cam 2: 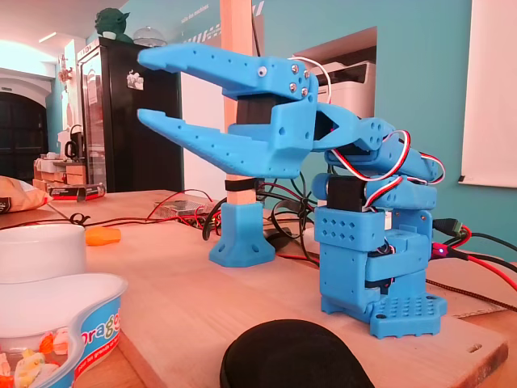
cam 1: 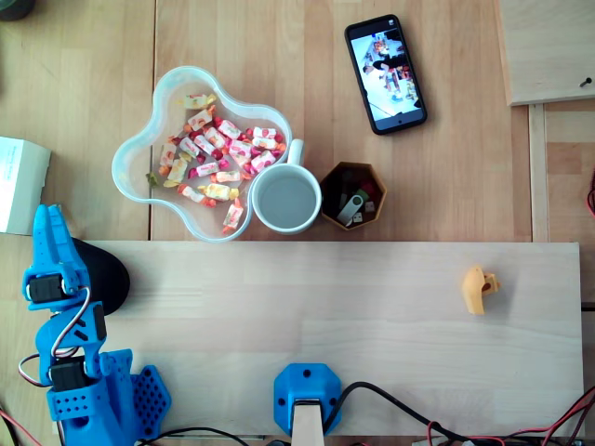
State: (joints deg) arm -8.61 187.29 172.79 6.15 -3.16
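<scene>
At the left end of the surface (cam 1: 372,316), the end effector (cam 1: 45,218) hangs partly open and empty above a black rounded pad (cam 1: 107,279).
In the fixed view its two blue fingers (cam 2: 210,65) are partly open, holding nothing, clear of the pad, which lies flat at the board's edge just beside the arm's base. The pad looks low, light and probably soft, and its smooth domed top offers little purchase, so the thin rim seems the likeliest place to pinch. Farther off stand a bowl of wrapped sweets (cam 1: 124,158), a white mug (cam 1: 286,200), a brown hexagonal cup (cam 1: 353,195), a phone (cam 1: 385,72) and a small orange piece (cam 1: 479,288). None lies between end effector and pad.
</scene>
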